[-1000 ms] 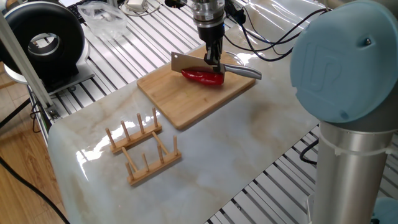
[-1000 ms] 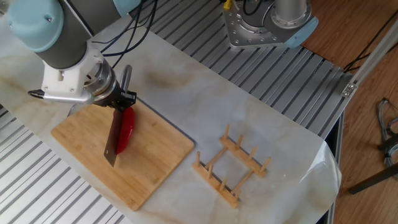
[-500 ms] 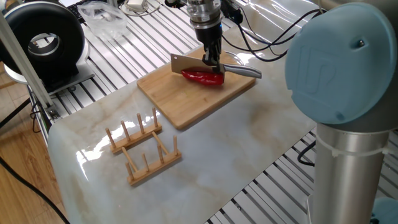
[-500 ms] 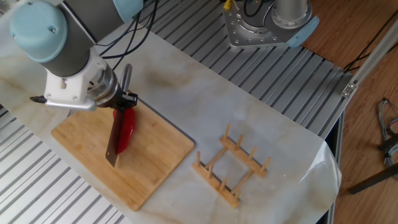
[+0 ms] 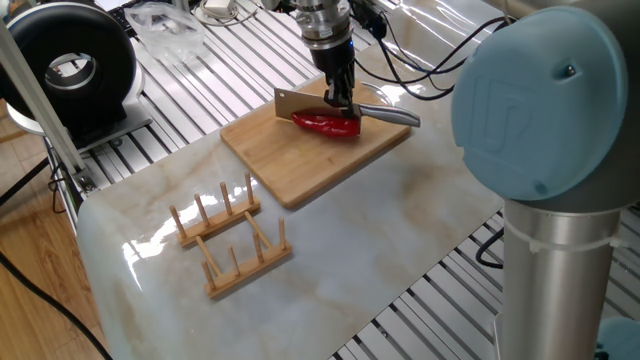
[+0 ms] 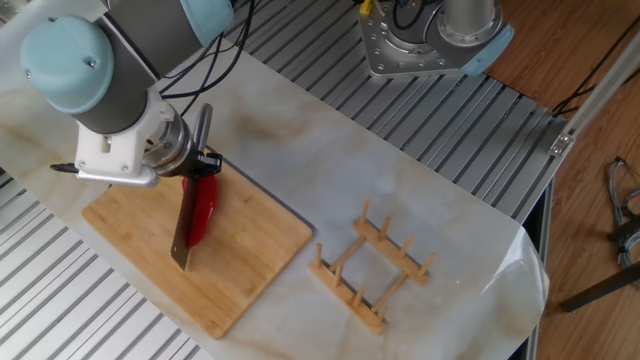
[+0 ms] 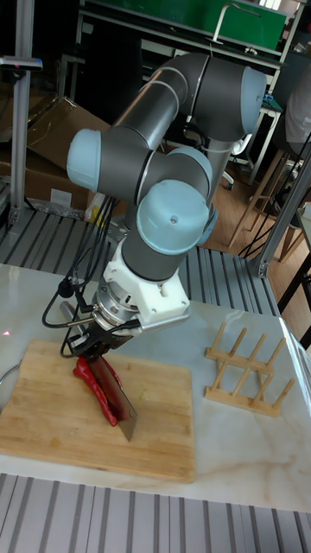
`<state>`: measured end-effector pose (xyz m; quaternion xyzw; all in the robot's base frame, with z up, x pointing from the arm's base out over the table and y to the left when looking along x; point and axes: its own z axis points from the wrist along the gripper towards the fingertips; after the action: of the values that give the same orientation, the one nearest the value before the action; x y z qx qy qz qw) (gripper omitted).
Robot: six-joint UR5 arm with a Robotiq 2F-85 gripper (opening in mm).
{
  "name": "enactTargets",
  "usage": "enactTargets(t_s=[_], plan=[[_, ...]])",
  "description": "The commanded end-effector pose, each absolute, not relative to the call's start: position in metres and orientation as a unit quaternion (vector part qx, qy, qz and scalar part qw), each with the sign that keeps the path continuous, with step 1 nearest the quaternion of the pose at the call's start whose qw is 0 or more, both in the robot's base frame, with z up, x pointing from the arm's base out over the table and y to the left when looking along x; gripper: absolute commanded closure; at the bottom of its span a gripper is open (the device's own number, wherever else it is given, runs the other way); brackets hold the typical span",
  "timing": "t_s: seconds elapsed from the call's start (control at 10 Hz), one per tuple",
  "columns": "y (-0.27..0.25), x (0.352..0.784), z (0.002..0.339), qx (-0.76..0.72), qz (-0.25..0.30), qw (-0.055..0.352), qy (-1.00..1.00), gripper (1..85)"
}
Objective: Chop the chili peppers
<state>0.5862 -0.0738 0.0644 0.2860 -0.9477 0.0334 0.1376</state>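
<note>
1. Steel cleaver [image 5: 305, 100] is clamped in the gripper [image 5: 341, 101], whose fingers are closed on it near where blade meets handle.
2. Its blade runs lengthwise along the chili pepper [image 5: 326, 124], edge apparently pressed into it.
3. The pepper lies whole on the bamboo cutting board [image 6: 230, 270], near the board's edge.
4. Glossy, curved and light, it will likely roll or skid; a straight downward press should pin it.
</note>
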Motion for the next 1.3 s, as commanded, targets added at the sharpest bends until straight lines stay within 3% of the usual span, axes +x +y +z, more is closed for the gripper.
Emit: enactTargets(t_s=[0.0,0.8,1.2], plan=[[-0.074,0.589,0.067,0.291,0.034,0.134,-0.947,84.3],[-0.082,0.589,0.074,0.297,0.064,0.152,-0.941,84.3],[-0.079,0.591,0.064,0.309,0.043,0.134,-0.941,84.3]])
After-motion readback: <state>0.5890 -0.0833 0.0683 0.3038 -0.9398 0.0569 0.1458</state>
